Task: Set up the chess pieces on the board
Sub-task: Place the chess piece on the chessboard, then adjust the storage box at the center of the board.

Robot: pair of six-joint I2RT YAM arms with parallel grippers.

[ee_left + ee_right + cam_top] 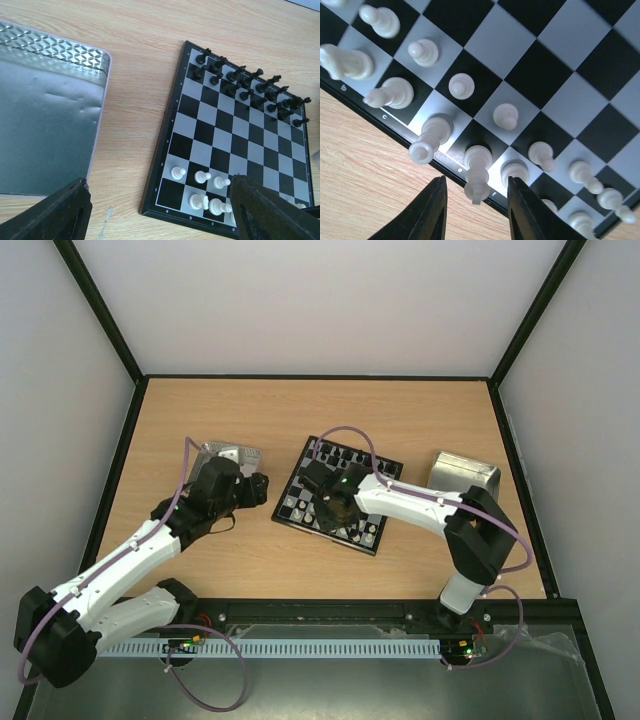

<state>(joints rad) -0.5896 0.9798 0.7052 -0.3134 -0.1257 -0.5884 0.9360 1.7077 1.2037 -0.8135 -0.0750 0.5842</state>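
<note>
The board (300,483) lies mid-table, tilted. Black chess pieces (245,85) fill its two far rows in the left wrist view. White chess pieces (461,86) stand along the near rows. My right gripper (476,210) hovers open over the board's near edge (395,127). The tall white king (479,167) stands on its square between the two fingers (427,215), touching neither. My left gripper (159,200) is open and empty, high over the wood beside the board's corner (150,207). In the top view it (255,488) sits left of the board.
A dented metal tray (45,115) lies left of the board, close to my left gripper. A second shiny tray (462,472) stands at the right behind my right arm (420,502). Black frame rails edge the table.
</note>
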